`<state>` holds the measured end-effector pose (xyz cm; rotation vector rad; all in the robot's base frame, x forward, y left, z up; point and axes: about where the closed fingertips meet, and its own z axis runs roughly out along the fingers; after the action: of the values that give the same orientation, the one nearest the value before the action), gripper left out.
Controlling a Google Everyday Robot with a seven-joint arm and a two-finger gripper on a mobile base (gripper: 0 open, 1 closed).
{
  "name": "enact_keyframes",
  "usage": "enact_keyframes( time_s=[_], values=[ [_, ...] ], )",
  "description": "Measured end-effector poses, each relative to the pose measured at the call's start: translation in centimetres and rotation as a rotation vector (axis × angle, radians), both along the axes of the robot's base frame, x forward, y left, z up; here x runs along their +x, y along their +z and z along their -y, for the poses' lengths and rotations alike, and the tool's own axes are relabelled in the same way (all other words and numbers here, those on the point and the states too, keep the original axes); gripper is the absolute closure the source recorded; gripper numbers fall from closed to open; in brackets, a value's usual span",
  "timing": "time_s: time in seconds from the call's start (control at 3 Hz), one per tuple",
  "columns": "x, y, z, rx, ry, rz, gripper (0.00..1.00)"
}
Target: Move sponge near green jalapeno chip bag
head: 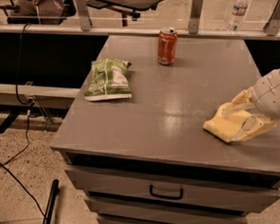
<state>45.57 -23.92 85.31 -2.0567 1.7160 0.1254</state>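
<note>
One sponge (218, 124) lay at table's (190, 89) 4 o'clock | gripper (230, 125) straddled it, jaws spread, not visibly squeezing | foam likely light, soft, squashy: pinch across middle | green jalapeno chip bag (106, 79) at sponge's 10 o'clock, well apart

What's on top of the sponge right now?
Nothing lies on the sponge. The gripper, open, straddles it, one finger on either side. The sponge's far end is hidden behind the gripper, so contact there can't be seen.
</note>
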Motion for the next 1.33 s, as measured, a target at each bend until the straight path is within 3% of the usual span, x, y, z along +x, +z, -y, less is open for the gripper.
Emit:
enact_keyframes(
  time_s=[0.33, 0.67, 1.0, 1.33],
  values=[
    [-0.01, 0.0, -0.12, -0.001, 0.002, 0.0, 0.72],
    [-0.02, 0.0, -0.33, -0.001, 0.006, 0.0, 1.0],
    [-0.02, 0.0, -0.33, -0.001, 0.006, 0.0, 1.0],
    [0.42, 0.8, -0.86, -0.019, 0.026, 0.05, 1.0]
  ],
)
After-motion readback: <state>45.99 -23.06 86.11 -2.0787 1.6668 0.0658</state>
